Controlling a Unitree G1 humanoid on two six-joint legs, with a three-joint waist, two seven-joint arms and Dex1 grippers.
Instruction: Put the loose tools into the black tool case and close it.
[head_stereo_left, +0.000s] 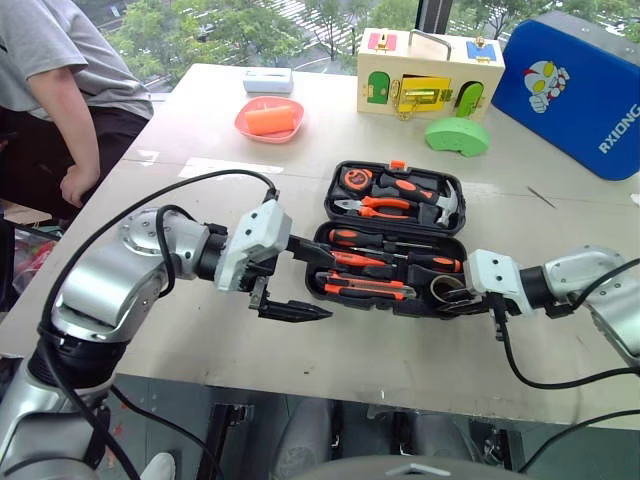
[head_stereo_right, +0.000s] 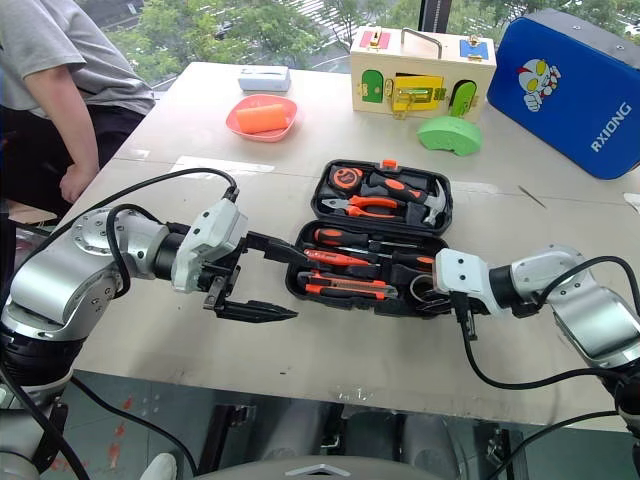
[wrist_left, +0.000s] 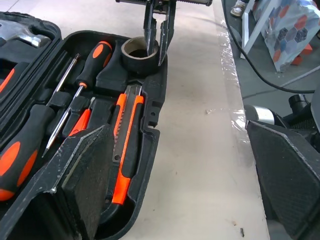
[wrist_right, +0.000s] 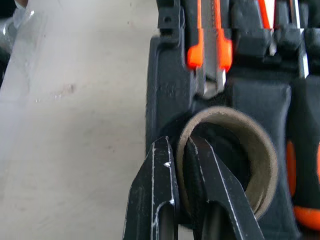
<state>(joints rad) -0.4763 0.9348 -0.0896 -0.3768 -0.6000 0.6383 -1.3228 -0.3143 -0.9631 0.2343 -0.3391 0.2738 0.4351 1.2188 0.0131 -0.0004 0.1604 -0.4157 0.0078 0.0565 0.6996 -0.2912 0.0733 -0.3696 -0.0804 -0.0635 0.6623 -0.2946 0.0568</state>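
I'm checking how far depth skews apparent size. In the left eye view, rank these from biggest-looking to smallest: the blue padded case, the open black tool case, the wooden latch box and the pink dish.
1. black tool case
2. blue padded case, cropped by the frame edge and farther off, so its rank against the first is unsure
3. wooden latch box
4. pink dish

Black tool case (head_stereo_left: 330, 205) holding black-and-orange utility knife (wrist_left: 127, 135) and dark tape roll (wrist_left: 139, 54); blue padded case (head_stereo_left: 585, 90); coral-pink bowl (head_stereo_left: 270, 120); green curved block (head_stereo_left: 456, 135).

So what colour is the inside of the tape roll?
Light brown, like cardboard; the tape roll shows best in the right wrist view.
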